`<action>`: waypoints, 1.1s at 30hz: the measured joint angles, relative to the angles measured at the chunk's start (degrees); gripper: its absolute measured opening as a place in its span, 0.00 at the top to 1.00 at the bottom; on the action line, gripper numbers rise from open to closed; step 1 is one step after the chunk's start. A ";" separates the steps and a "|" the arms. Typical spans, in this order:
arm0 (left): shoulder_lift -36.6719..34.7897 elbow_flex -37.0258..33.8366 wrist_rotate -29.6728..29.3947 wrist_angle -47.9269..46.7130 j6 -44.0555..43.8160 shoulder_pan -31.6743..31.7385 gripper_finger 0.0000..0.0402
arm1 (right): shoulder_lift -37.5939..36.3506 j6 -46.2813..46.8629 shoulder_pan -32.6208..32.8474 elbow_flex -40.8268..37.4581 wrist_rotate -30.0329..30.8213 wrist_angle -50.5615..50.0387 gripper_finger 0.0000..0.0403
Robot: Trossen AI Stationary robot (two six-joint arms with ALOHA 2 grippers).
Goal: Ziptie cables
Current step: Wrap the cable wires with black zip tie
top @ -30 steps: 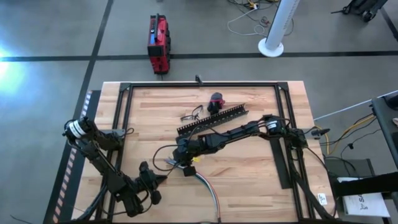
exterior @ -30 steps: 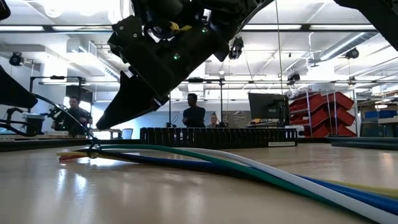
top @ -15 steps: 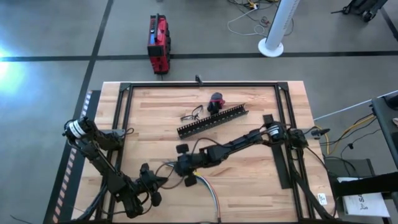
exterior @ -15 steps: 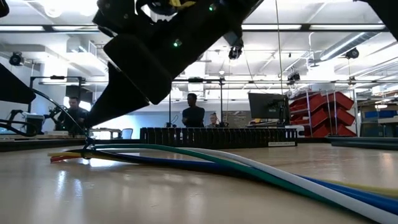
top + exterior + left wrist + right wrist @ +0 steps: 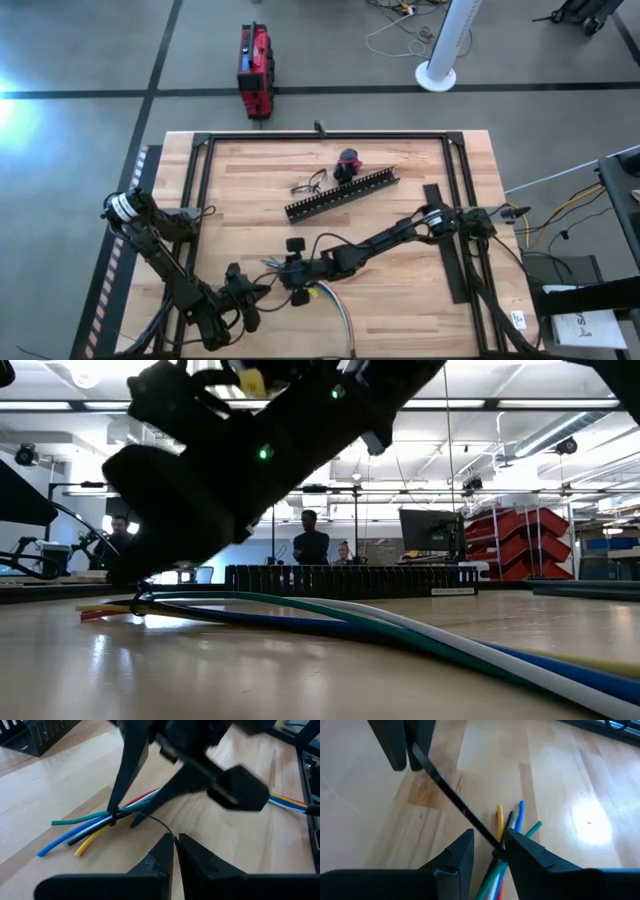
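The cables [image 5: 95, 822] are a bundle of green, white, blue, red and yellow wires lying on the wooden table [image 5: 240, 210], their free ends fanned out [image 5: 512, 822]. The ziptie [image 5: 452, 795] is looped around the bundle near those ends [image 5: 114, 816], and its thin tail runs off to my left gripper [image 5: 175, 851], which is shut on it. My right gripper [image 5: 489, 842] is open, low over the bundle [image 5: 330, 300], with one finger on each side of it at the loop. In the low view the loop shows just below the right gripper [image 5: 135, 582]. My left gripper pinches the ziptie's free tail [image 5: 171, 839] between its two fingers, coming in low and nearly level. The tail arcs from there to the loop on the bundle, clear of the table. My right gripper has one fingertip [image 5: 113, 811] against the ziptie's loop on the bundle, pointing down from above. The other fingertip [image 5: 135, 824] stands on the far side of the wires; the bundle lies on the table.
A long black slotted duct [image 5: 340, 193] lies across the table's far half, with a red-and-black lump [image 5: 347, 162] and a small dark wire tangle [image 5: 308, 184] beside it. A flat black strip [image 5: 445, 250] lies at the right. Black frame rails edge the table. People stand in the room behind [image 5: 310, 545].
My right gripper has moved toward the table's near edge and down, coming to the bundle's free ends by the left gripper. The cable ends have slid a little toward the table's left.
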 joint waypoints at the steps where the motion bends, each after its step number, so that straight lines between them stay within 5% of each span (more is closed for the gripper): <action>1: 0.00 0.00 0.01 0.10 -0.01 0.00 0.97 | 0.20 -0.01 0.15 -0.01 0.36 0.17 0.76; 18: 0.00 -0.02 -0.08 1.92 -0.01 0.04 0.97 | 0.00 1.70 0.07 0.12 5.15 -1.17 0.99; 24: 0.00 -0.02 -0.07 2.43 -0.02 -0.02 0.98 | -0.08 1.28 -0.64 0.12 -3.13 -0.67 1.00; 33: 0.00 -0.02 -0.64 2.62 0.00 0.03 0.98 | -0.22 -1.60 -0.46 0.12 -7.18 -0.69 1.00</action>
